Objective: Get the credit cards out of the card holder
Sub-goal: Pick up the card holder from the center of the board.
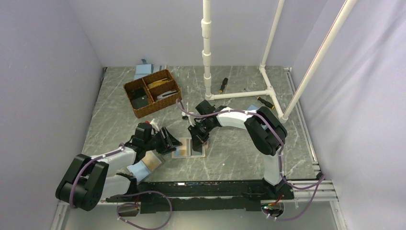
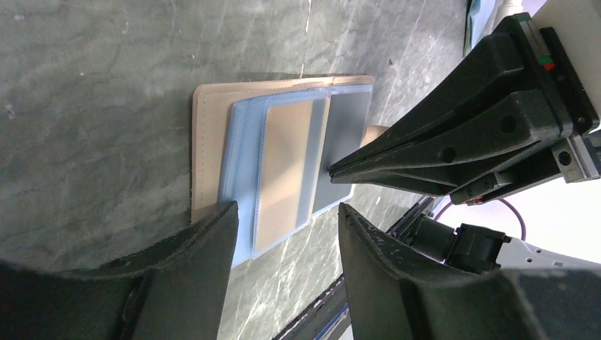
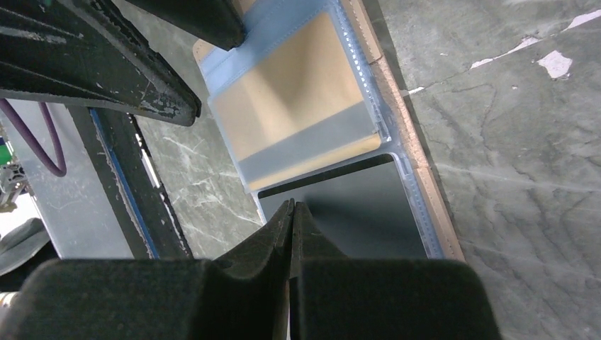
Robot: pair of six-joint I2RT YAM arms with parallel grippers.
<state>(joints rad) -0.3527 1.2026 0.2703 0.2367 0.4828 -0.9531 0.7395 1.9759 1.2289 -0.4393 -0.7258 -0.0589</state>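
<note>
The card holder (image 1: 182, 149) lies open on the table, light blue with tan edging; it also shows in the left wrist view (image 2: 209, 142) and the right wrist view (image 3: 414, 156). In its clear sleeves sit a tan card (image 2: 283, 170) (image 3: 298, 92) and a dark grey card (image 2: 351, 120) (image 3: 361, 212). My right gripper (image 1: 197, 140) (image 3: 292, 205) is shut, its tips resting at the dark card's edge (image 2: 333, 170). My left gripper (image 1: 168, 140) (image 2: 287, 212) is open at the holder's left edge, with one finger (image 2: 205, 234) over its corner.
A folder with one brown half (image 1: 149, 163) lies under my left arm. A wicker basket (image 1: 128, 90) with dividers stands at the back left, with a plain blue folder (image 1: 143, 71) behind it. A white pipe frame (image 1: 207, 48) and two screwdrivers (image 1: 223, 85) are at the back.
</note>
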